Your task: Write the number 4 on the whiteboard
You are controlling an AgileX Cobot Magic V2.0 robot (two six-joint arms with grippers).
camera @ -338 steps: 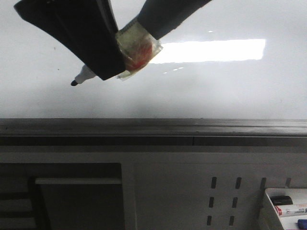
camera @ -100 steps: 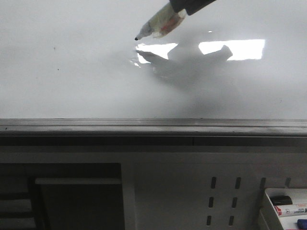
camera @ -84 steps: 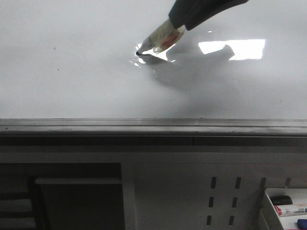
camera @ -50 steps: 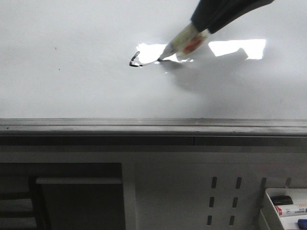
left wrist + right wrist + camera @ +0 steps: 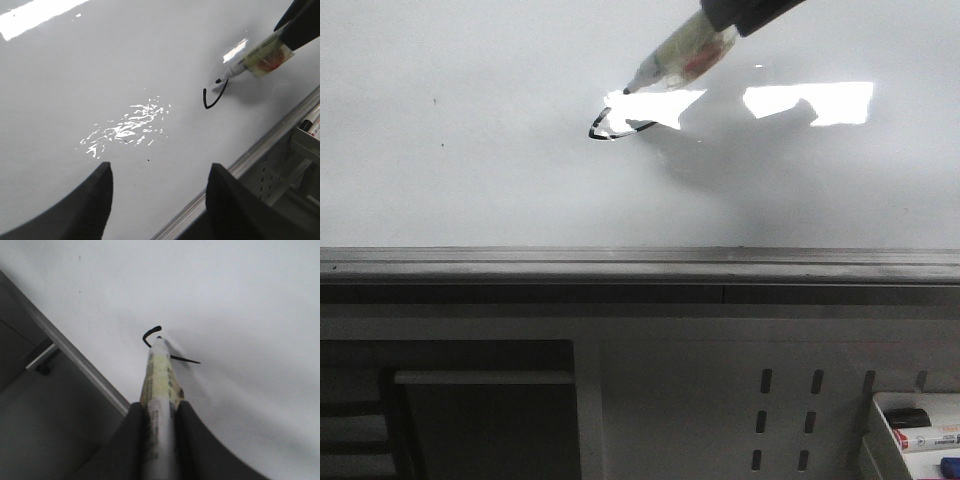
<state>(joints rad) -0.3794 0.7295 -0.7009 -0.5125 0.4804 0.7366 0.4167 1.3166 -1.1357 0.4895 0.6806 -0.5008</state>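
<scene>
Right pincer (image 5: 159,415) clamped on a taped marker (image 5: 678,57), barrel pinched between both fingers. Marker slanted, tip pointing down-left, hovering just above and right of the fresh ink, apparently clear of the board. Number 4 (image 5: 610,128) only partly drawn: short angled stroke plus a crossbar running right, forming a small open loop; no long stem visible. Located on the whiteboard (image 5: 470,170), slightly left of centre, at the left end of the bright rectangular reflection. Left pincer (image 5: 157,200) held apart, nothing between its fingers, hanging over bare board to the left of the mark. Dark grey ledge (image 5: 640,265) along the near board edge. Tray with spare markers (image 5: 920,435) at near right, below the ledge.
</scene>
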